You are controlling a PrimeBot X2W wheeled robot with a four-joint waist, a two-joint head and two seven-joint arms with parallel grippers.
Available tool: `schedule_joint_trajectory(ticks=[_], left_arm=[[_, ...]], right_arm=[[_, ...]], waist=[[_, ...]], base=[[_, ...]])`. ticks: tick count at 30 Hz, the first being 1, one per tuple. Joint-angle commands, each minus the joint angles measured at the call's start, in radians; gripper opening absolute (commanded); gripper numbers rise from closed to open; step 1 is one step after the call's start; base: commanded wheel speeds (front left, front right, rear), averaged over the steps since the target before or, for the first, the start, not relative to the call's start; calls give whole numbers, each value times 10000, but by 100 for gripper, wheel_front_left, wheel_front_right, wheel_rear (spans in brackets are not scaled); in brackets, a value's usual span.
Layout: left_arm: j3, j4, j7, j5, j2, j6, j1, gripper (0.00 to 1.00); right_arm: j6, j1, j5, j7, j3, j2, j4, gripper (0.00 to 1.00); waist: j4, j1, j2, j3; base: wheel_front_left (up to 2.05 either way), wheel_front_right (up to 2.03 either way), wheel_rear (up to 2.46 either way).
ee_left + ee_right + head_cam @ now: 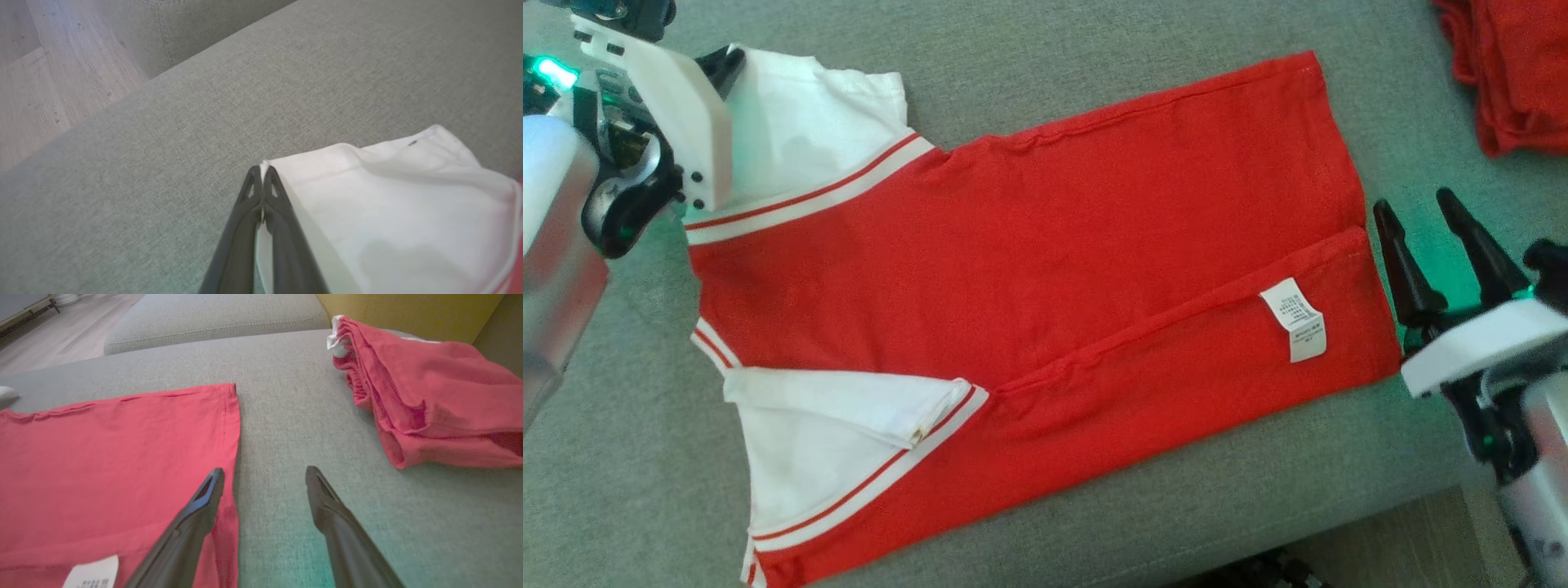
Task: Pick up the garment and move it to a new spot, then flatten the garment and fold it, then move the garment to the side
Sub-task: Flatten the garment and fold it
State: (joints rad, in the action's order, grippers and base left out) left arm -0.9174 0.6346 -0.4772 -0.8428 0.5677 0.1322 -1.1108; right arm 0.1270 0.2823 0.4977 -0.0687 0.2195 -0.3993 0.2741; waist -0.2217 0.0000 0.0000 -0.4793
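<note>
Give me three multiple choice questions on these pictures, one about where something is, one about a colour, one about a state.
1. Where is the white label?
A. on the shirt's folded red flap
B. on the floor
C. on a cushion beyond the shirt

2. What colour are the sleeves?
A. blue
B. white
C. grey

3. How is the left claw?
A. open in the air
B. shut on a sleeve edge
C. shut on nothing

Answers: 1 A, the head view shows it on the flap beside the right claw. 2 B, both are white. 3 B, the left wrist view shows it pinching white cloth.
</note>
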Motion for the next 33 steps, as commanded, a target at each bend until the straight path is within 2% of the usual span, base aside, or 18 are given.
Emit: schedule_joint_trajectory(ticks=[1, 7, 12, 17, 19, 23, 25, 29, 33], left_arm=[[229, -330, 298, -135, 527, -16, -613, 0], [-144, -570, 573, -427, 528, -16, -826, 0], [-500, -757, 742, -608, 447, -16, -1052, 0], [-816, -882, 897, -781, 401, -16, -1212, 0], [-980, -923, 983, -877, 426, -16, -1301, 0], [-1163, -923, 1099, -985, 445, -16, -1426, 0], [-1242, -899, 1170, -1027, 441, -16, -1475, 0], [-1406, -831, 1259, -1154, 413, -16, -1553, 0], [-1550, -753, 1333, -1288, 340, -16, -1653, 0]], right_arm=[[37, 317, 173, 193, 198, -370, -327, 100], [37, 1521, 744, 1316, 585, -451, 84, 100], [37, 3073, 1315, 2460, 1244, -382, 1109, 100], [37, 4090, 1511, 2910, 1771, -372, 2255, 100], [37, 4431, 1590, 2875, 1994, -361, 2769, 85], [37, 4715, 1776, 2619, 2262, -387, 3145, 67], [37, 4816, 1856, 2478, 2406, -434, 3286, 49], [37, 5007, 2037, 2230, 2722, -513, 3465, 39], [37, 5167, 2236, 2095, 2988, -621, 3657, 0]], waist=[[82, 0, 0, 76], [302, 0, 0, 108], [543, 0, 0, 81], [775, 0, 0, 48], [857, 0, 0, 30], [935, 0, 0, -21], [957, 0, 0, -38], [984, 0, 0, -55], [1018, 0, 0, -79]], base=[[0, 0, 0], [0, 0, 0], [0, 0, 0], [0, 0, 0], [0, 0, 0], [0, 0, 0], [0, 0, 0], [0, 0, 0], [0, 0, 0]])
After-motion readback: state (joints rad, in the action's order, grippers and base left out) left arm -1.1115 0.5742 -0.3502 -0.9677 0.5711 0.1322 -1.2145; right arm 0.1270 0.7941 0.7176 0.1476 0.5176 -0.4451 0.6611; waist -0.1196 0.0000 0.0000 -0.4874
